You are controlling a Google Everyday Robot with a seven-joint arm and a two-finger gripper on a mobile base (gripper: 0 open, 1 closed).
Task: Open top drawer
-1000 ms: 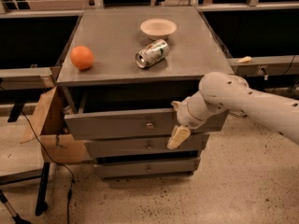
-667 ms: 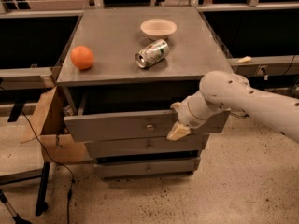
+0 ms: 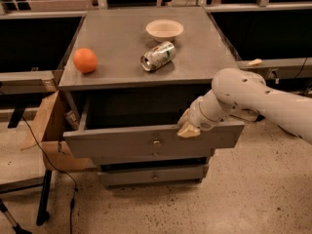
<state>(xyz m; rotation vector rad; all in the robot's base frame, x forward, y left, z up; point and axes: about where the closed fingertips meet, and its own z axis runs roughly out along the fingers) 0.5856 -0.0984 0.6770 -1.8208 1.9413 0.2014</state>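
Note:
The top drawer point(image 3: 122, 143) of a grey cabinet stands pulled out toward me, its wide grey front panel low in the view with a small brass knob point(image 3: 156, 143) at centre. Its dark inside shows behind the panel. My gripper point(image 3: 187, 126) sits at the top edge of the drawer front, right of the knob, at the end of a white arm point(image 3: 253, 99) that comes in from the right. The cream fingertips point(image 3: 188, 129) rest over the panel's upper rim.
On the cabinet top point(image 3: 117, 38) lie an orange point(image 3: 85, 60), a tipped can point(image 3: 157, 55) and a cream bowl point(image 3: 165, 29). A lower drawer front point(image 3: 153, 175) shows below. A cardboard box point(image 3: 46, 126) stands at the cabinet's left, with a cable and stand legs point(image 3: 44, 199) on the floor.
The top drawer has come further out toward me. My gripper has closed at the front panel's top edge.

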